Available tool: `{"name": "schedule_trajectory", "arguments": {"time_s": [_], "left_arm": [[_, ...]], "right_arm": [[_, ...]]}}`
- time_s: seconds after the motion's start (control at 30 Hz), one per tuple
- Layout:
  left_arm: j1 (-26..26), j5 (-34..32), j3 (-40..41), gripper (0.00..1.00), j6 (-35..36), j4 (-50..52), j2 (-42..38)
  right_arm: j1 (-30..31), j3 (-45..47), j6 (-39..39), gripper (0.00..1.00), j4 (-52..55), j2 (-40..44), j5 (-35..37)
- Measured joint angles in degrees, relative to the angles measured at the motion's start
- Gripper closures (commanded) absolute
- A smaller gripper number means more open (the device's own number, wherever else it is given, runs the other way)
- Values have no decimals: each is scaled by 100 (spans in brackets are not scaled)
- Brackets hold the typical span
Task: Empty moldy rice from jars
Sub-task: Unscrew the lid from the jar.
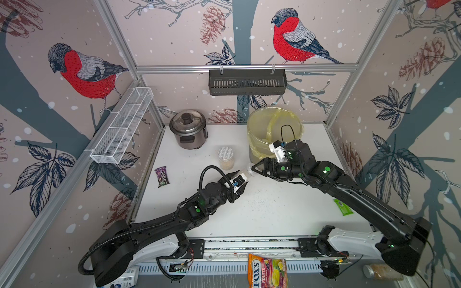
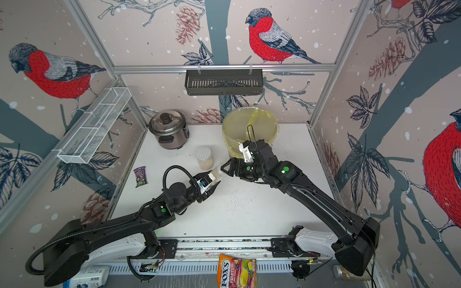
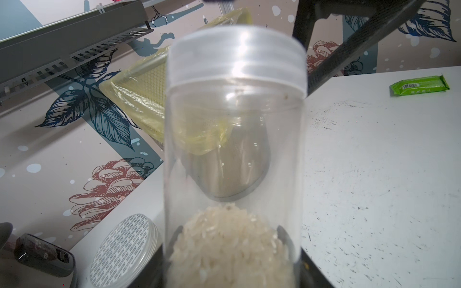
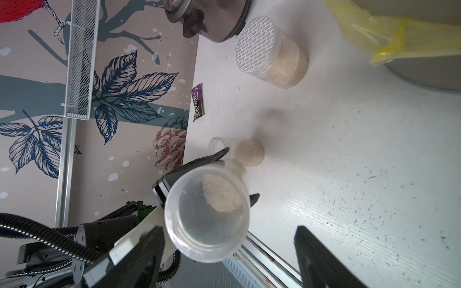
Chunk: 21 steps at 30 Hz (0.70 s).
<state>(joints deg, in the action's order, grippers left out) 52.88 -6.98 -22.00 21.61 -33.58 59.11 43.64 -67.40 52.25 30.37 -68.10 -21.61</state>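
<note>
Near the middle of the worktop (image 1: 274, 212), the left gripper (image 1: 241, 178) pinches 1 narrow jar (image 3: 234, 139) by its base, with moldy rice (image 3: 232, 246) heaped at that gripped end. The right gripper (image 1: 257, 170) has its jaws spread on either side of the clear lid (image 4: 207, 214). The wide jar (image 1: 226, 159) stands toward the rear edge, near the bin (image 1: 252, 129).
</note>
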Motion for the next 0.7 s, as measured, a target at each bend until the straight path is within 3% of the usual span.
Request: {"name": "schedule_trajectory", "arguments": {"time_s": [0.7], "left_arm": [[7,61,0,60,44,90,48]], "right_arm": [[291,-492,-326,26,407,-656,413]]}}
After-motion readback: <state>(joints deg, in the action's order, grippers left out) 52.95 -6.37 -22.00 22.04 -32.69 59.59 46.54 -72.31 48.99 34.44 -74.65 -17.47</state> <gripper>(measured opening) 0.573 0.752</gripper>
